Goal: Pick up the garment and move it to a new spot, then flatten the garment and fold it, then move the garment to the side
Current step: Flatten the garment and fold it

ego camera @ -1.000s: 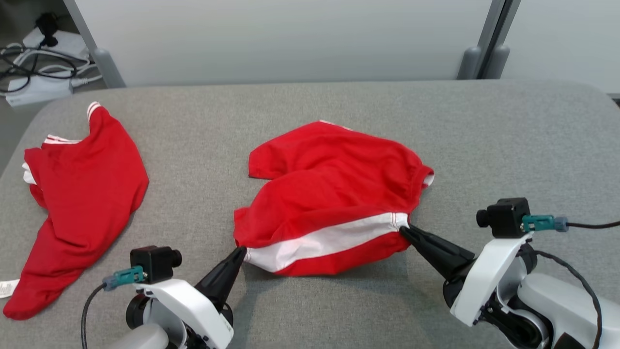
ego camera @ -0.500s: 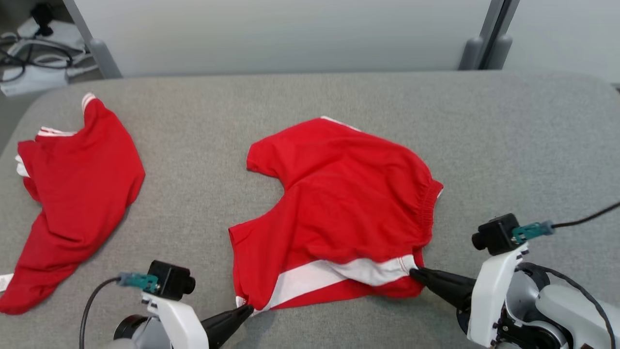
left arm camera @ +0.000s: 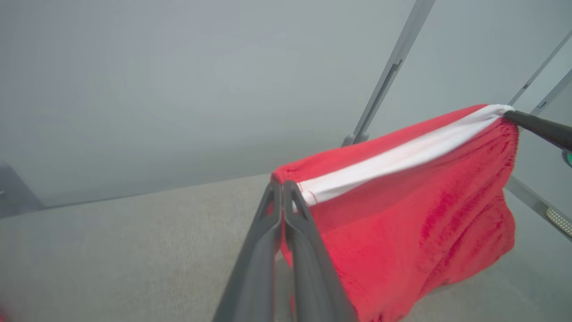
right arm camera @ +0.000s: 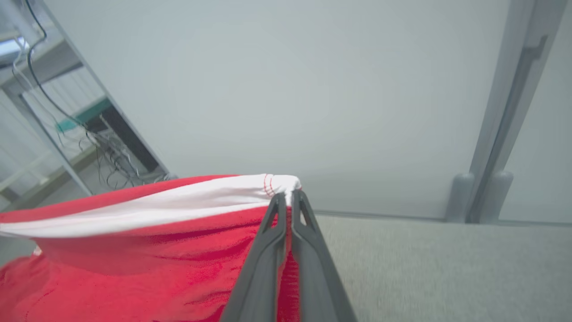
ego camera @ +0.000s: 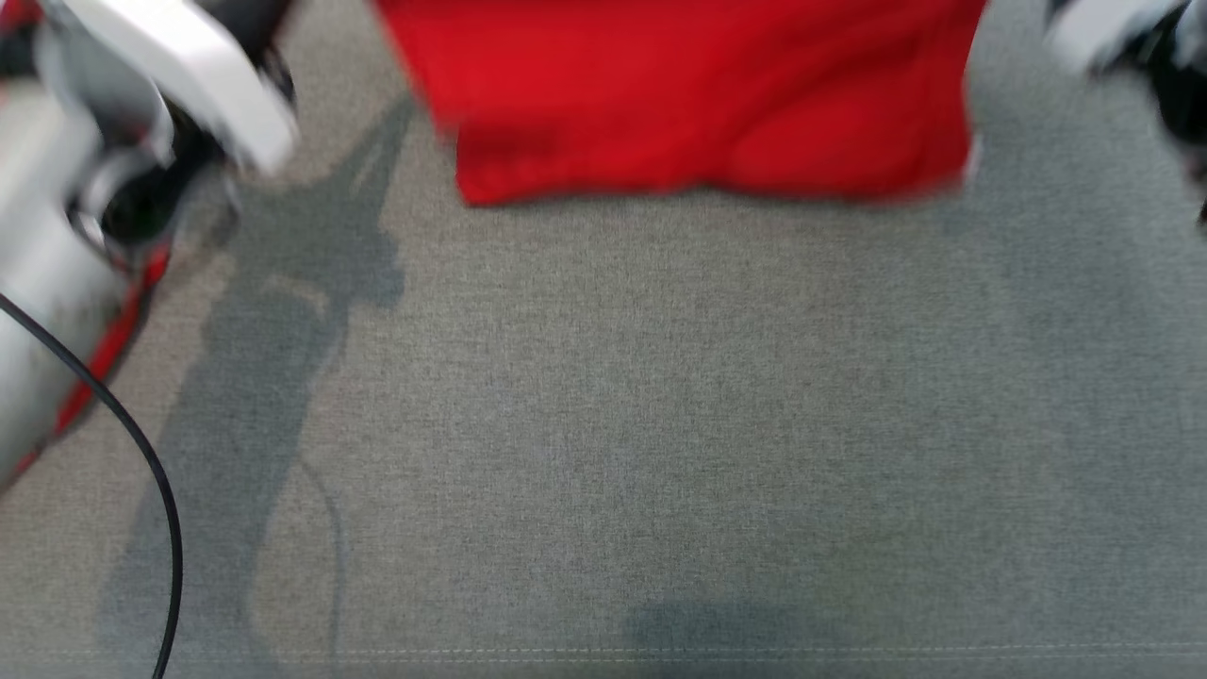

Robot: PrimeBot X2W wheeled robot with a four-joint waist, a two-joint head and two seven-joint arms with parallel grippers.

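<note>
Item: red cloth garment with white band (left arm camera: 415,201), hanging stretched between our grippers over grey fabric-covered table (ego camera: 660,424). Left gripper (left arm camera: 282,184): pinching one band corner. Right gripper (right arm camera: 288,193): pinching other corner. We judge pickup done, relocation underway; flattening, folding, side move outstanding.

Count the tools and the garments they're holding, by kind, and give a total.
Garments: 1, the red garment
Tools: 2, the left tool and the right tool, each shut on the red garment
Total: 3
</note>
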